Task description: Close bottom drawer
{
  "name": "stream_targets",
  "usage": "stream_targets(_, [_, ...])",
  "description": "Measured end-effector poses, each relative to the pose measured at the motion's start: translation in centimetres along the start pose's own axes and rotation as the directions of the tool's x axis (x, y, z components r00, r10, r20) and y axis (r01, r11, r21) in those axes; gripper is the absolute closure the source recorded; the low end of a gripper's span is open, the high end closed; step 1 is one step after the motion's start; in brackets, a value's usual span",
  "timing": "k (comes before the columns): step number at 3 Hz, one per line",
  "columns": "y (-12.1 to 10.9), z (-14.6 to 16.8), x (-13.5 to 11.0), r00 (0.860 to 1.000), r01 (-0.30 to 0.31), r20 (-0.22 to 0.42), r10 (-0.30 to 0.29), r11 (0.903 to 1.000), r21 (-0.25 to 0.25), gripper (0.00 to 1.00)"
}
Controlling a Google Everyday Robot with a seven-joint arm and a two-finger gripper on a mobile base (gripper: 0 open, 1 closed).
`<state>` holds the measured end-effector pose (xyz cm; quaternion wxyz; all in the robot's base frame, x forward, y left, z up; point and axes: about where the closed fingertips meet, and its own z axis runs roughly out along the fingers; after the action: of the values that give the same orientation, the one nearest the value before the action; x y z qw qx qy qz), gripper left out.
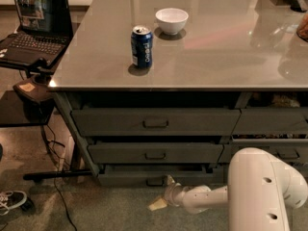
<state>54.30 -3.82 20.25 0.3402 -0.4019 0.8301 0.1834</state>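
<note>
The robot's white arm (pixel 260 196) reaches in from the right of the bottom drawer. Its pincer (pixel 162 192) hangs low, just in front of that drawer's centre pull, released with its two tips spread apart. The bottom drawer (pixel 125 178) stands slightly pulled out, lowest under the worktop (pixel 216 57). Above it sit the middle drawer (pixel 192 153) and the top drawer (pixel 202 121). Farther above and behind stand a blue can (pixel 142 46) and a white bowl (pixel 172 20).

Claw (pixel 162 192) low before bottom drawer (pixel 124 178); can (pixel 141 46) left of bowl (pixel 171 20).
</note>
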Motion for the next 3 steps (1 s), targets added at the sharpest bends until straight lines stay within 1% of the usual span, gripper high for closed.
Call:
stream_targets(1, [0.0, 0.0, 0.0, 1.000, 0.000, 0.000, 0.000, 1.0000, 0.000, 0.00])
stream_targets(2, [-1.8, -1.0, 2.0, 0.999, -0.038, -0.020, 0.039, 0.9984, 0.043, 0.00])
stream_targets(3, [-3.5, -1.3, 3.8, 0.996, -0.081, -0.030, 0.084, 0.9936, 0.079, 0.00])
